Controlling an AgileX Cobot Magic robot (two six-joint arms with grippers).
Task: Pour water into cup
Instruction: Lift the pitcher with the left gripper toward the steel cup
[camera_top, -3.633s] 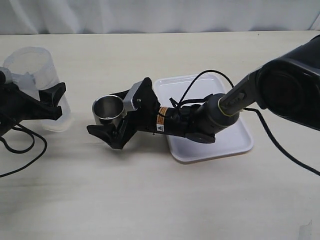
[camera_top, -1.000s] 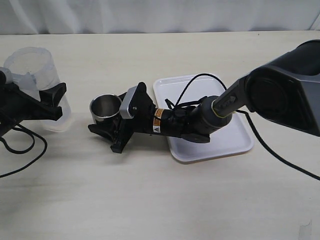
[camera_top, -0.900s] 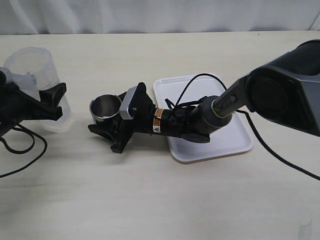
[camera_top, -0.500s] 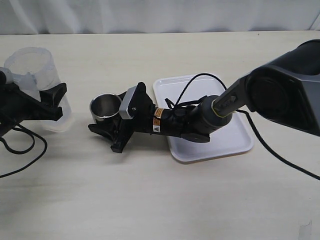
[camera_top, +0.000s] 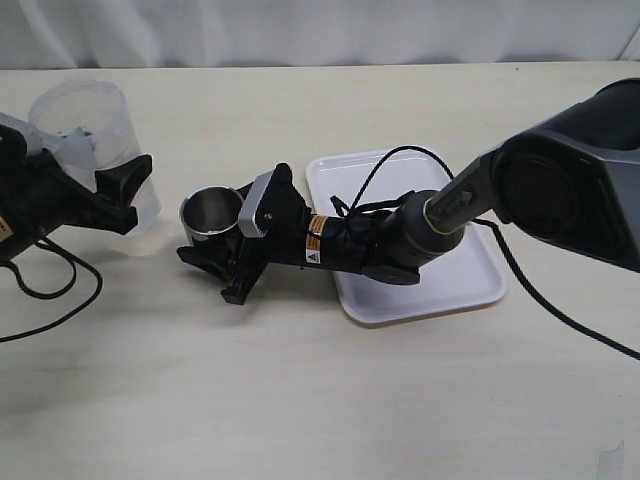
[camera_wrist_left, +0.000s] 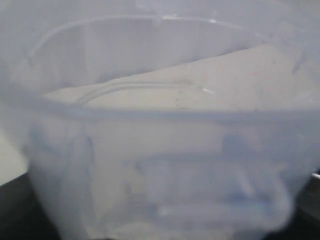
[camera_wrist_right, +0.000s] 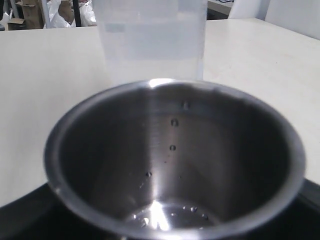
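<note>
The steel cup (camera_top: 212, 214) stands upright on the table, left of the tray. My right gripper (camera_top: 206, 236) is shut on the cup, with a finger on either side of it, around its outside. In the right wrist view the cup (camera_wrist_right: 175, 165) fills the frame, with a few water drops (camera_wrist_right: 170, 216) at its bottom. My left gripper (camera_top: 136, 194) is shut on a translucent plastic beaker (camera_top: 92, 128) and holds it off the table, left of the cup. The beaker also shows in the right wrist view (camera_wrist_right: 150, 40). It fills the left wrist view (camera_wrist_left: 160, 125). I cannot make out water inside it.
A white tray (camera_top: 460, 270) lies right of the cup, partly under my right arm (camera_top: 400, 238). Black cables trail over the tray and at the left table edge (camera_top: 40, 290). A white curtain runs along the far side.
My left gripper has lifted the beaker and carried it right, toward the cup. The right gripper and cup shifted slightly left earlier and have since stayed still.
</note>
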